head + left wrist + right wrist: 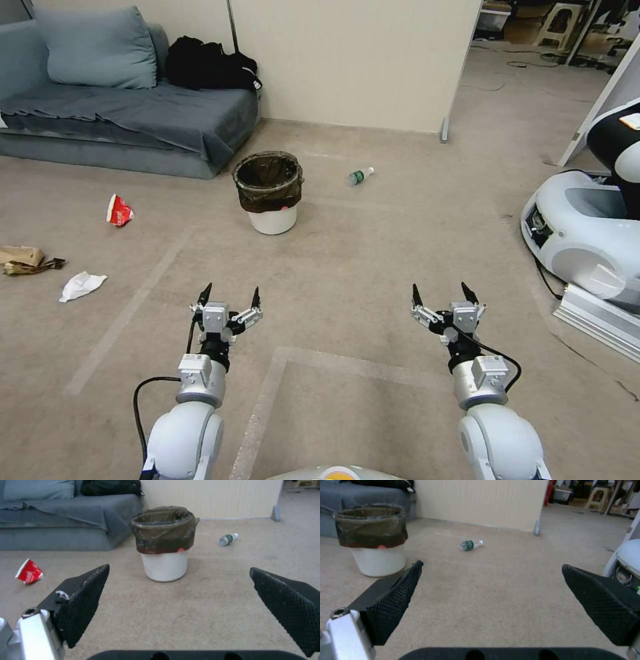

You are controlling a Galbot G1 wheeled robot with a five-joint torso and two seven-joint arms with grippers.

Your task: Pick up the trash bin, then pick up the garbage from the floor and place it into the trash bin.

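Note:
The trash bin (270,193) (164,543) (373,540), a white bucket with a dark bag folded over its rim, stands upright on the carpet ahead. Garbage lies around it: a green-labelled bottle (359,176) (228,539) (471,545) to its right, a crushed red cup (119,211) (29,571) to its left, a white tissue (81,285) and a brown paper bag (23,259) further left. My left gripper (231,295) (180,590) and right gripper (440,294) (491,587) both hang open and empty, well short of the bin.
A grey sofa (127,113) with a black clothing heap (210,65) stands at the back left. A cream partition wall (353,60) rises behind the bin. Another white robot base (587,233) sits at the right. Open carpet lies between me and the bin.

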